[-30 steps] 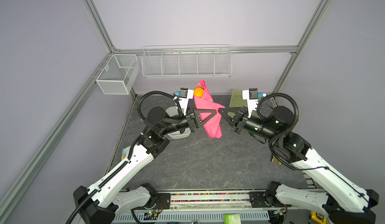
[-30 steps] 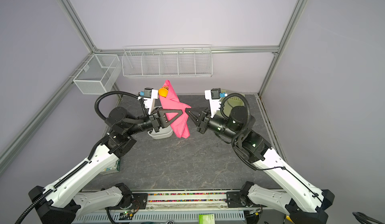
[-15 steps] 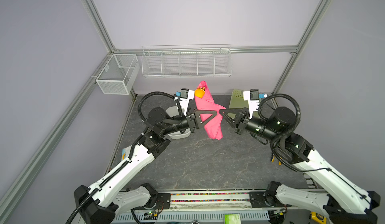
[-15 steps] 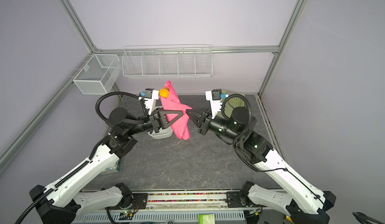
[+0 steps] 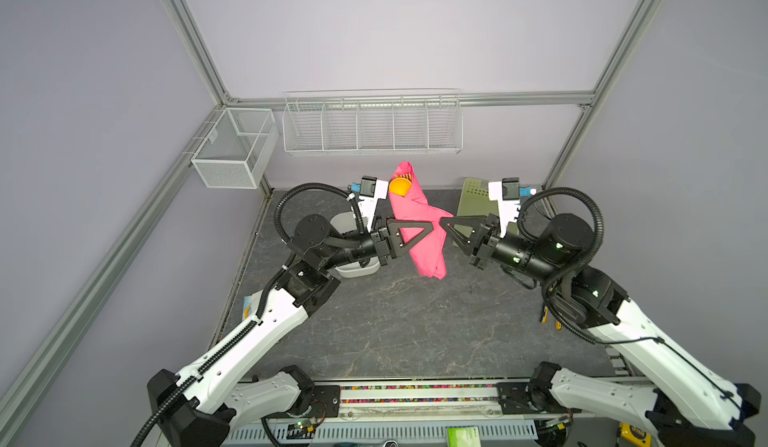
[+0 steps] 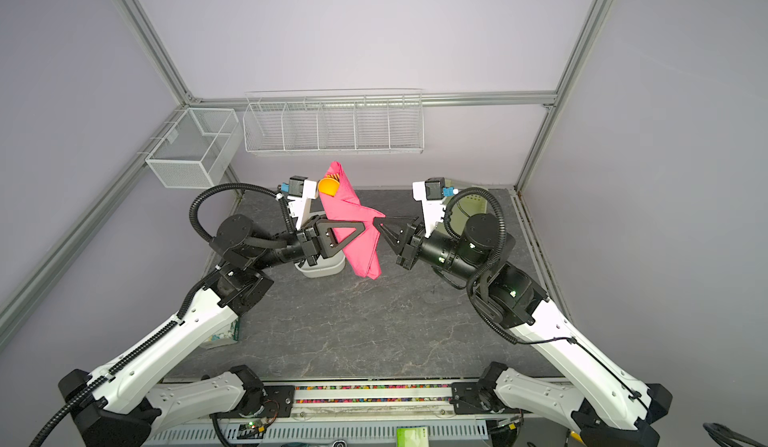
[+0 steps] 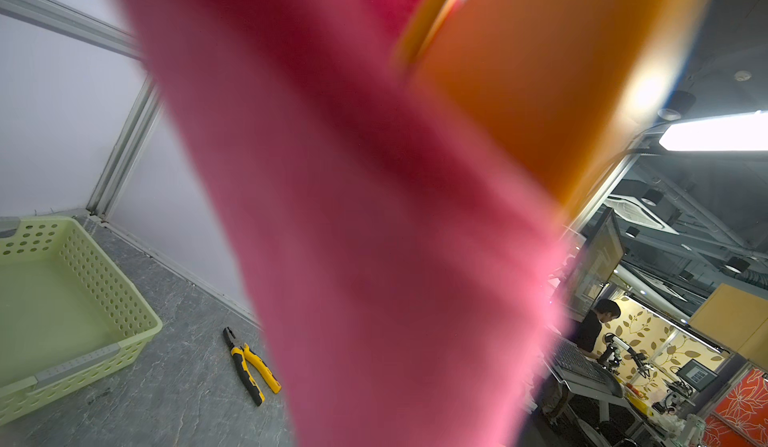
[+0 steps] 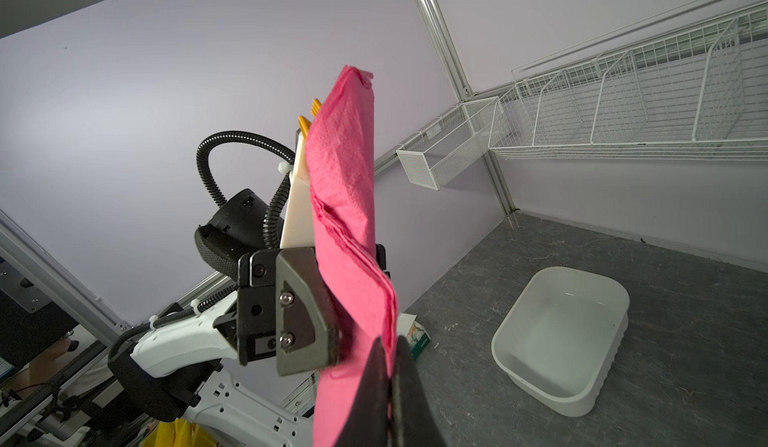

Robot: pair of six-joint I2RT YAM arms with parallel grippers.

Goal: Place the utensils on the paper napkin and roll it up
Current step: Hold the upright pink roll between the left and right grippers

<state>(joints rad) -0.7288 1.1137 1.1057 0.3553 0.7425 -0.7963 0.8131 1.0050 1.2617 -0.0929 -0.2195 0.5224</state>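
Note:
The pink paper napkin is rolled round the orange utensils and stands steeply in the air over the table's back half. The spoon bowl sticks out near the top, and fork tines show there in the right wrist view. My left gripper is shut round the roll's middle from the left. From the right, my right gripper is shut on the napkin's outer edge. In the left wrist view the blurred napkin and orange plastic hide the left jaws.
A white tub sits on the table under my left arm. A green perforated basket stands at the back right, with yellow pliers beside it. A tissue box lies at the left edge. Wire racks hang on the back wall.
Almost nothing differs. Both grippers keep their hold on the raised roll, and the right gripper has edged very slightly to the right.

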